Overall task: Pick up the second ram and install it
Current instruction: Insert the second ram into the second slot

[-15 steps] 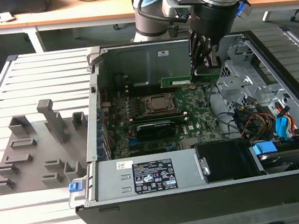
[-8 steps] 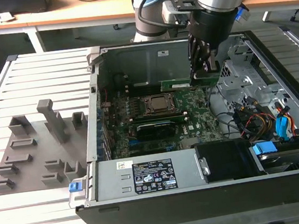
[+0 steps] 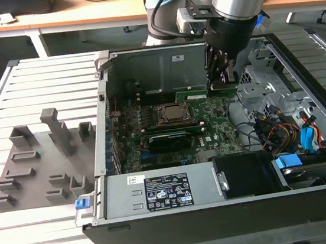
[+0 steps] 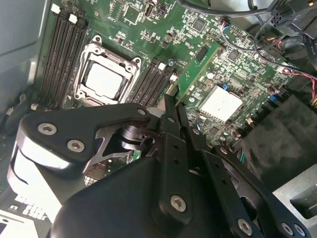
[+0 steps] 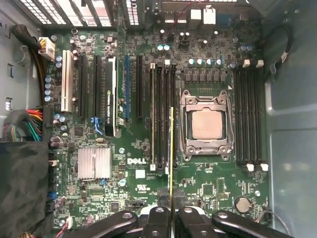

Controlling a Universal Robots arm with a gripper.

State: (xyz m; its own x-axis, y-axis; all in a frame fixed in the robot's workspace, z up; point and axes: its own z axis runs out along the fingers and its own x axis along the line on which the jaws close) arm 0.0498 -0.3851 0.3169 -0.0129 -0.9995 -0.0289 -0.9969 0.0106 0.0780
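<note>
My gripper (image 3: pixel 220 82) hangs inside the open computer case, above the motherboard (image 3: pixel 211 129). It is shut on one end of the second ram (image 4: pixel 198 64), a narrow green strip with dark chips that sticks out from the fingertips (image 4: pixel 168 101). The first wrist view shows the ram (image 5: pixel 172 148) edge-on. There it lies in line with the dark memory slots (image 5: pixel 163 119) beside the processor socket (image 5: pixel 205 124), held by the gripper (image 5: pixel 171 203). In the exterior view the ram (image 3: pixel 195 89) is a thin green strip beside the gripper. Its height above the slots cannot be judged.
A second bank of slots (image 5: pixel 250 119) lies on the socket's other side. A card (image 5: pixel 111 94) and a silver heatsink (image 5: pixel 94 162) sit on the board. The power supply (image 3: pixel 165 190) and cables (image 3: pixel 283 131) crowd the case. A grey fixture (image 3: pixel 43 160) rests on the slatted table.
</note>
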